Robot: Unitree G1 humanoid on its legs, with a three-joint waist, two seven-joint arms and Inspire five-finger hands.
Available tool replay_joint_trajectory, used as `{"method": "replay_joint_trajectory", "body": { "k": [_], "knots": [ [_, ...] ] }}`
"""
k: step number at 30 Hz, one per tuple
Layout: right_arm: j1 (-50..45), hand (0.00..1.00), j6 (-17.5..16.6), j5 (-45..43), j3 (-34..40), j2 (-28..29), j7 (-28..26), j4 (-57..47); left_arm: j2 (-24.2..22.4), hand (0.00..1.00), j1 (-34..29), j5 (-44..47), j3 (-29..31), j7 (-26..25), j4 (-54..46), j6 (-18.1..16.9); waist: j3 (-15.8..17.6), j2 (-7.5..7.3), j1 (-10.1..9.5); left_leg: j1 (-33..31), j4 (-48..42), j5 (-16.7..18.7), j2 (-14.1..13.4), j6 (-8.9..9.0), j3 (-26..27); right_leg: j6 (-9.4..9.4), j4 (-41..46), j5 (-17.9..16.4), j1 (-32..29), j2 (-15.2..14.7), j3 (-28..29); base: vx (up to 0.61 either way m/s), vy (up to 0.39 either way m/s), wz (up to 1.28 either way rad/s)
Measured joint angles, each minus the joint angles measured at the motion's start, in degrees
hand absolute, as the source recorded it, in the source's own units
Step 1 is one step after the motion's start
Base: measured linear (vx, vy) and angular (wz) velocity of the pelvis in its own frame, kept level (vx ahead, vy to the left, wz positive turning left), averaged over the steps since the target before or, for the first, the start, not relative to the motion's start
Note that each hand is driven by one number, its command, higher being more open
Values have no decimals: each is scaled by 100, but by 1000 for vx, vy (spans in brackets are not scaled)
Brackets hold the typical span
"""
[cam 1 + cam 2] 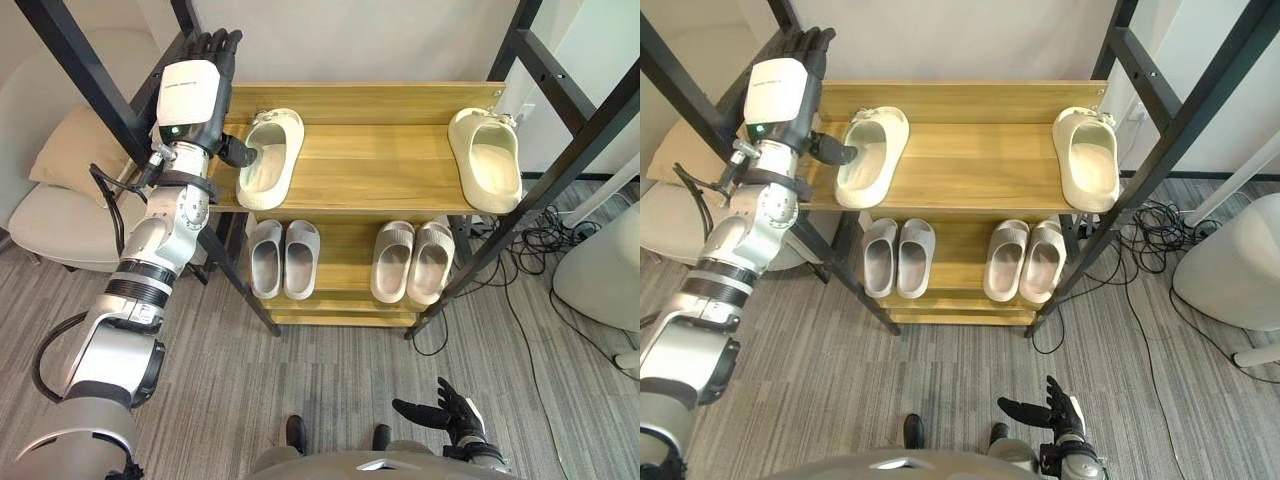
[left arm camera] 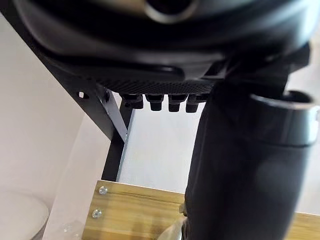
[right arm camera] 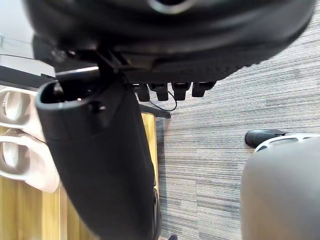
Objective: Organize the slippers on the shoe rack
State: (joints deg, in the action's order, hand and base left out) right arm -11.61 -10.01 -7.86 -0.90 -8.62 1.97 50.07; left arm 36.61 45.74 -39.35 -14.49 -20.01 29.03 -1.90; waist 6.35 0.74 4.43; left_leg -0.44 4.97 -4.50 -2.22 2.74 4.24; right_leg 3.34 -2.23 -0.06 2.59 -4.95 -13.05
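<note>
My left hand (image 1: 195,90) is up at the left end of the top shelf (image 1: 370,165), fingers straight, thumb out at the rim of the cream slipper (image 1: 272,155) just to its right. That slipper lies front to back, slightly askew. Its mate (image 1: 485,155) sits far right. My right hand (image 1: 450,410) hangs low and relaxed.

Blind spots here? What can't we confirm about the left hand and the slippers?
Eye views: whether the thumb of the left hand touches the left cream slipper; contact spot too small.
Left wrist view: the thumb mostly blocks that slipper.
Eye views: top shelf covers the rear of the lower shelf.
Right wrist view: grey slippers cut by the edge and the right hand thumb.
</note>
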Motion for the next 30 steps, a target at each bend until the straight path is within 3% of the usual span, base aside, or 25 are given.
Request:
{"method": "replay_joint_trajectory", "body": {
  "k": [15,16,30],
  "knots": [
    [-82,100,-3,6,98,46,83,-157,4,100,309,43,151,-84,395,115,126,6,94,-73,1,5,-21,6,189,9,12,89,-205,8,247,-25,12,-9],
    [-87,100,-2,6,136,61,85,-158,4,0,309,49,151,-84,395,115,128,9,99,-74,1,5,-21,6,192,8,12,90,-212,9,252,1,-2,-9],
    [-133,100,-8,115,206,72,130,-264,11,0,544,53,145,-94,802,118,197,44,129,-192,1,7,-38,6,332,-1,50,190,-463,14,465,-25,10,-7]
  ]
}}
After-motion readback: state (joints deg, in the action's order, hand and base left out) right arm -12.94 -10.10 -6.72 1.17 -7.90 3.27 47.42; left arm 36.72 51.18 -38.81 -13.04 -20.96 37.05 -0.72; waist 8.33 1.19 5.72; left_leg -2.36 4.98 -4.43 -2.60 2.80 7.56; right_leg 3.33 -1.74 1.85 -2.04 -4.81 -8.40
